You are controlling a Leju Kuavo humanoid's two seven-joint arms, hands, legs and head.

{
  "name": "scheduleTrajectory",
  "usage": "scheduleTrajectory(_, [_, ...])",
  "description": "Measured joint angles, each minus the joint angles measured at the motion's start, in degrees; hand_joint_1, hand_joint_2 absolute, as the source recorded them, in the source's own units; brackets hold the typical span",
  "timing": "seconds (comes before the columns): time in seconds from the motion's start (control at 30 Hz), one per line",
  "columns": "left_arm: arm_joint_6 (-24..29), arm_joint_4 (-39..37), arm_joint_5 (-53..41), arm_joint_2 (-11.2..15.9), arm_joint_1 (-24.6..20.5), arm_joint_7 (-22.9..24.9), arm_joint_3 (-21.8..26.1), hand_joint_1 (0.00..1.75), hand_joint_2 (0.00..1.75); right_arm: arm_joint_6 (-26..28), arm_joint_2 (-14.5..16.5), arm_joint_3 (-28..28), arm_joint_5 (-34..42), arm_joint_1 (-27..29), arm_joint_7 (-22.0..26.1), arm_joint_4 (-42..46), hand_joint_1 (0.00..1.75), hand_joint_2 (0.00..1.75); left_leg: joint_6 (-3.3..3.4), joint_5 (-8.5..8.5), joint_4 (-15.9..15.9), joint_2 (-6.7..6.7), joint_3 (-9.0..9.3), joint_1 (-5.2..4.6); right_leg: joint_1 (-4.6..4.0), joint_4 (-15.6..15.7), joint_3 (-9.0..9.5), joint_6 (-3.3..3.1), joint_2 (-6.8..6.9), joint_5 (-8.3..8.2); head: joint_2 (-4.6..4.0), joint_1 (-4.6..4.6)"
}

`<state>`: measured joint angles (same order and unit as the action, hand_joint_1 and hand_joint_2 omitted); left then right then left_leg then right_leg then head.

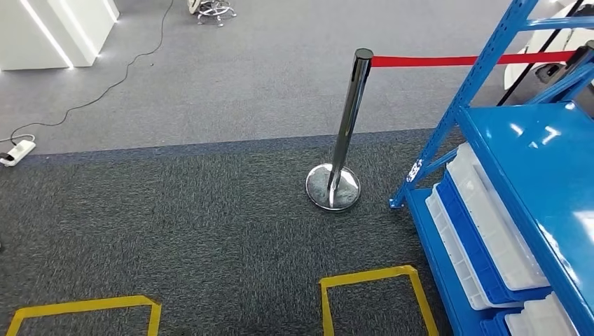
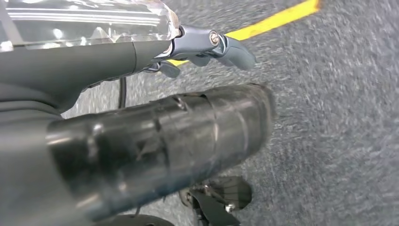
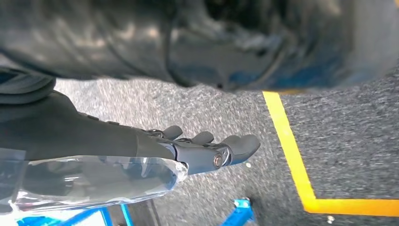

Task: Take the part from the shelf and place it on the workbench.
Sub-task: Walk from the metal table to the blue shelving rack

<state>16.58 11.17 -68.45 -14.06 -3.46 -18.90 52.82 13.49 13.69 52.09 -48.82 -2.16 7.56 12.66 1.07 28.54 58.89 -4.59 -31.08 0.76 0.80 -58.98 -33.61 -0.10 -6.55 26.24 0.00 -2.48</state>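
Observation:
A blue metal shelf stands at the right of the head view, its top board bare. On its lower level lie white bins nested in a blue bin; what they hold is hidden. My left hand hangs over the carpet with its fingers stretched out and nothing in it. My right hand also hangs with straight fingers and holds nothing, close to a blue foot of the shelf.
A chrome stanchion with a red belt stands just left of the shelf. Yellow tape squares mark the dark carpet near me. A power strip with cable lies far left, by a white cabinet.

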Motion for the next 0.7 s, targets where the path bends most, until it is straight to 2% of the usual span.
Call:
scheduleTrajectory(0.07, [-0.01,0.00,-0.01,-0.02,-0.12,-0.01,0.01,0.00,0.00,0.01,-0.01,0.01,-0.01,0.17,0.00,-0.01,0.00,0.00,0.51,-0.17,-0.41,0.84,0.18,-0.10,0.13,0.20,-0.31,0.87,-1.25,-0.32,-0.01,0.01])
scheduleTrajectory(0.1, [-0.01,0.00,0.00,-0.04,-0.18,-0.02,0.02,0.00,0.00,0.01,-0.02,0.01,-0.01,0.30,0.00,-0.01,0.00,0.00,0.92,-0.44,-0.77,1.53,0.37,-0.05,0.13,0.05,-0.47,1.19,-0.99,-0.23,-0.01,0.00])
scheduleTrajectory(0.13, [-0.01,0.00,0.01,-0.07,-0.20,-0.05,0.03,0.00,0.00,0.02,-0.03,0.02,-0.01,0.36,-0.03,-0.01,0.00,0.00,1.37,-0.74,-1.21,2.30,0.57,0.03,0.07,-0.86,-0.95,1.45,0.18,0.45,-0.01,-0.05])
scheduleTrajectory(0.17, [0.00,0.00,0.01,-0.09,-0.21,-0.10,0.04,0.00,0.00,0.01,-0.04,0.02,-0.01,0.34,-0.06,-0.01,0.00,0.00,1.76,-0.99,-1.64,3.12,0.67,0.12,-0.02,-3.08,-2.02,1.66,1.87,1.87,-0.01,-0.10])
scheduleTrajectory(0.2, [0.01,0.00,0.01,-0.09,-0.18,-0.13,0.04,0.00,0.00,-0.01,-0.05,0.03,-0.01,0.28,-0.10,-0.01,0.00,0.00,1.98,-1.08,-1.77,3.96,0.73,-0.02,-0.06,-6.39,-3.60,1.80,3.86,3.80,-0.01,-0.15])
scheduleTrajectory(0.23, [0.01,0.00,0.00,-0.07,-0.10,-0.16,0.05,0.00,0.00,-0.03,-0.05,0.03,-0.01,0.21,-0.14,-0.01,0.00,0.00,2.14,-1.08,-1.82,4.82,0.69,-0.15,-0.04,-10.28,-5.46,1.98,5.18,5.77,-0.01,-0.19])
scheduleTrajectory(0.27, [0.01,0.00,0.00,-0.06,-0.02,-0.15,0.06,0.00,0.00,-0.07,-0.05,0.04,-0.01,0.17,-0.16,-0.01,0.00,0.00,2.17,-1.01,-1.80,5.71,0.66,-0.26,0.03,-13.64,-7.04,2.14,5.75,7.11,-0.01,-0.19])
scheduleTrajectory(0.3, [0.02,0.00,0.00,-0.04,0.02,-0.15,0.07,0.00,0.00,-0.09,-0.05,0.07,-0.01,0.18,-0.17,-0.01,0.00,0.00,2.18,-0.94,-1.78,6.56,0.66,-0.32,0.08,-15.28,-7.72,2.24,6.02,7.36,-0.01,-0.19])
scheduleTrajectory(0.33, [0.02,0.00,-0.01,-0.03,0.00,-0.14,0.07,0.00,0.00,-0.11,-0.05,0.11,-0.01,0.23,-0.17,-0.01,0.00,0.00,2.14,-0.84,-1.77,7.36,0.72,-0.34,0.11,-14.72,-7.26,2.29,6.26,6.53,0.00,-0.18])
scheduleTrajectory(0.37, [0.03,0.00,-0.02,-0.02,-0.05,-0.14,0.07,0.00,0.00,-0.13,-0.05,0.16,-0.01,0.28,-0.17,-0.01,0.00,0.00,2.04,-0.74,-1.76,8.04,0.83,-0.34,0.11,-11.92,-5.60,2.26,6.65,4.85,0.00,-0.18])
scheduleTrajectory(0.4, [0.03,0.00,-0.03,-0.02,-0.09,-0.14,0.07,0.00,0.00,-0.13,-0.07,0.22,-0.01,0.30,-0.17,-0.01,0.00,0.00,1.91,-0.60,-1.74,8.66,1.01,-0.35,0.05,-7.74,-3.17,2.12,7.52,2.93,-0.01,-0.19])
scheduleTrajectory(0.47, [0.03,0.00,-0.08,0.00,-0.13,-0.14,0.08,0.00,0.00,-0.16,-0.09,0.28,-0.01,0.21,-0.17,-0.01,0.00,0.00,1.43,-0.23,-1.64,9.68,1.35,-0.60,-0.34,-0.89,0.62,1.43,9.46,0.71,-0.01,-0.17])
scheduleTrajectory(0.5, [0.04,0.00,-0.10,0.01,-0.17,-0.14,0.09,0.00,0.00,-0.17,-0.09,0.30,-0.01,0.17,-0.17,-0.01,0.00,0.00,1.14,-0.07,-1.59,10.10,1.50,-0.71,-0.56,0.56,1.35,1.02,9.95,0.48,-0.01,-0.16])
scheduleTrajectory(0.57, [0.05,0.00,-0.13,0.03,-0.30,-0.13,0.09,0.00,0.00,-0.19,-0.09,0.38,-0.01,0.20,-0.17,-0.01,0.00,0.00,0.50,0.12,-1.65,10.96,1.89,-0.76,-0.72,0.98,1.30,0.25,9.19,0.51,-0.01,-0.15])
scheduleTrajectory(0.6, [0.05,0.00,-0.15,0.03,-0.38,-0.12,0.09,0.00,0.00,-0.19,-0.08,0.43,-0.01,0.24,-0.17,-0.01,0.00,0.00,0.15,0.39,-1.48,10.75,2.02,-0.65,-0.60,1.20,1.42,-0.09,8.65,0.40,0.00,-0.16])
scheduleTrajectory(0.63, [0.06,0.00,-0.16,0.04,-0.45,-0.12,0.09,0.00,0.00,-0.19,-0.07,0.50,-0.01,0.24,-0.18,-0.01,0.00,0.00,-0.17,1.11,-0.70,9.86,1.84,-0.55,-0.43,1.46,1.56,-0.45,8.11,0.25,0.00,-0.15])
scheduleTrajectory(0.7, [0.07,0.00,-0.17,0.05,-0.44,-0.13,0.09,0.00,0.00,-0.20,-0.06,0.60,-0.01,0.12,-0.18,-0.01,0.00,0.00,-0.63,4.34,4.37,6.92,-0.34,-0.29,-0.14,1.82,1.75,-1.07,7.03,-0.03,0.00,-0.14])
